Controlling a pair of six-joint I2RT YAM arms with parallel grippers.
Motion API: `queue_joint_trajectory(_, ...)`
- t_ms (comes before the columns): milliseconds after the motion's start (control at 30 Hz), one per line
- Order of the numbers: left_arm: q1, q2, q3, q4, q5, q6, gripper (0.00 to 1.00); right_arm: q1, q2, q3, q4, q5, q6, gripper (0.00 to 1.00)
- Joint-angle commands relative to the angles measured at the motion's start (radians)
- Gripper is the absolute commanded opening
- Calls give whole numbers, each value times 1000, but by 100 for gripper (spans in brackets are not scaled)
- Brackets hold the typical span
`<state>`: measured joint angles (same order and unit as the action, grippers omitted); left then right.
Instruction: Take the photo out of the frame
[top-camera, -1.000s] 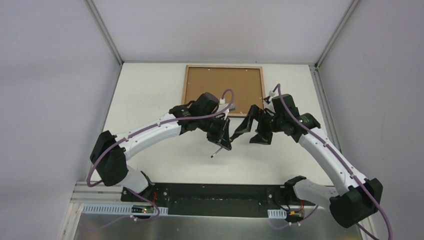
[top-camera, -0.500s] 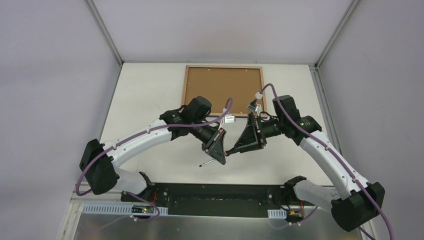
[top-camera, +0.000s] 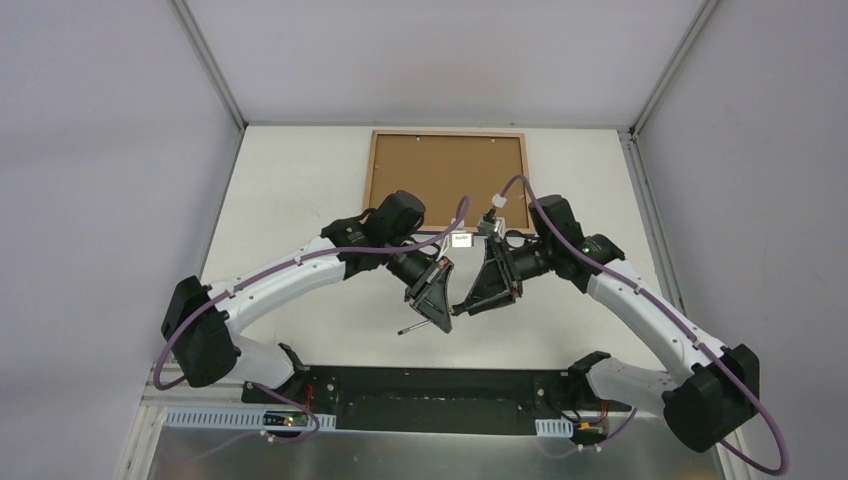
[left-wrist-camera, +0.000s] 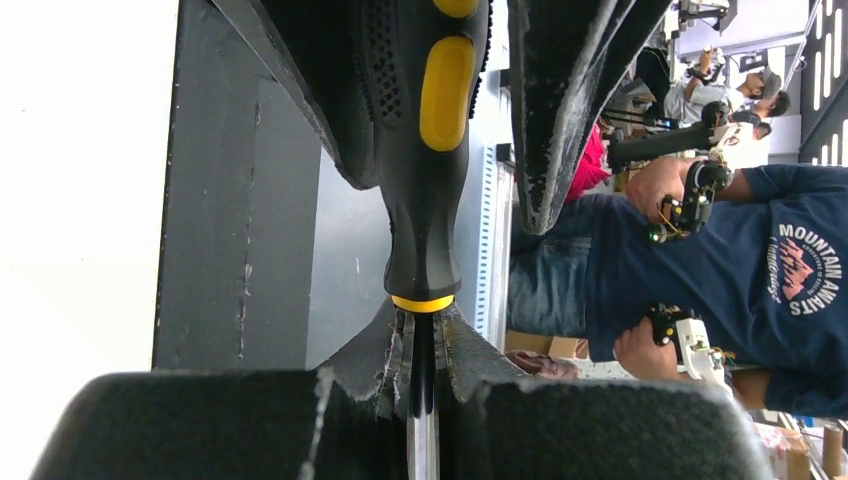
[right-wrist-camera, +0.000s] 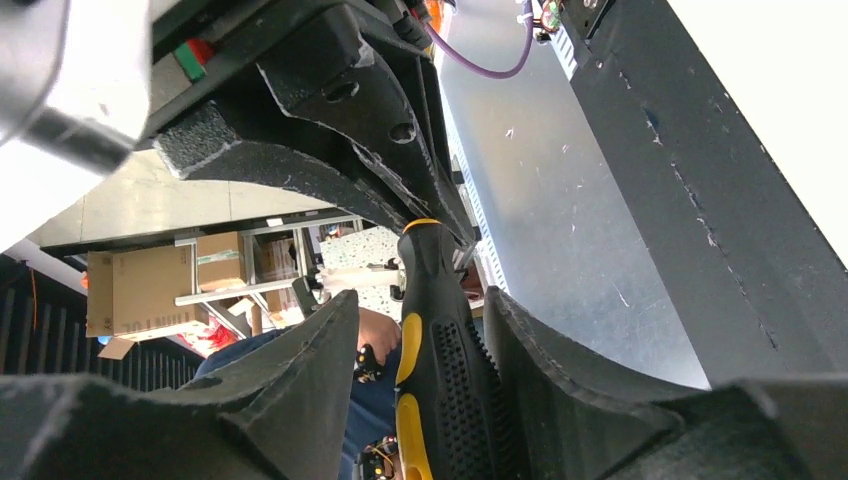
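The only words I can read are on a bystander's navy T-shirt in my left wrist view: "MOUNTAIN AWAITS", printed beside a small mountain drawing. A white tag sits on the purple cable between my two wrists, its print too small to read.

The frame lies flat at the far end of the table, back up. It shows brown board inside a light wood-coloured rim, with a few small light fixings dotted along the edges. Its picture side faces down, so the photo is hidden from me. Both my grippers are on the near side of it, toward my bases, and neither touches it.

My left gripper is clenched on a screwdriver, pinching the metal shaft just below the yellow collar of the black-and-yellow handle. My right gripper straddles that handle with its fingers spread. One finger lies close against the ribbed grip, and there is a gap at the other, so it is not squeezing.

The top view alone shows the frame and the bare shaft poking out to the left of my left gripper. The wrist views alone show the handle's colours and the grip. The right wrist view also shows cardboard boxes on shelving behind.
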<state>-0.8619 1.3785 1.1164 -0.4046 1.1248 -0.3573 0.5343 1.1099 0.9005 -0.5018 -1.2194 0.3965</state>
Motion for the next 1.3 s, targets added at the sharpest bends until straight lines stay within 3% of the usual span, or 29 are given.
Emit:
queue_joint_trajectory(0, 12, 7, 26, 13, -10, 24, 0, 24, -26, -12, 81, -44, 51, 52)
queue_joint_trajectory(100, 11, 10, 23, 13, -8, 23, 0, 34, -29, -35, 138, -38, 89, 56)
queue_joint_trajectory(200, 12, 10, 19, 13, -5, 24, 0, 44, -25, -39, 146, -28, 93, 52)
queue_joint_trajectory(333, 11, 5, 14, 13, -6, 24, 0, 54, -30, -48, 160, -14, 102, 23)
queue_joint_trajectory(400, 12, 1, 11, 13, -13, 23, 0, 55, -35, -50, 154, 14, 97, 0)
queue_joint_trajectory(500, 22, -14, 5, 11, -94, 0, 4, 55, -67, -52, 115, 126, 85, 0)
queue_joint_trajectory(633, 95, -51, -14, 10, -211, -76, 45, 55, -112, -69, 55, 361, 88, 0)
queue_joint_trajectory(767, 191, -141, -31, 10, -387, -125, 66, 55, -137, -60, -68, 693, 103, 0)
queue_joint_trajectory(867, 262, -231, -25, -57, -692, -189, 82, 54, -152, -28, -190, 1061, 145, 0)
queue_joint_trajectory(1000, 299, -293, -5, -226, -1048, -349, 86, 36, -192, -9, -230, 1400, 177, 0)
queue_joint_trajectory(1133, 348, -272, -15, -283, -1049, -466, 86, -49, -139, 32, -209, 1472, 103, 0)
queue_joint_trajectory(1267, 441, -209, -18, -287, -980, -550, 83, -206, -78, 55, -111, 1354, 32, 0)
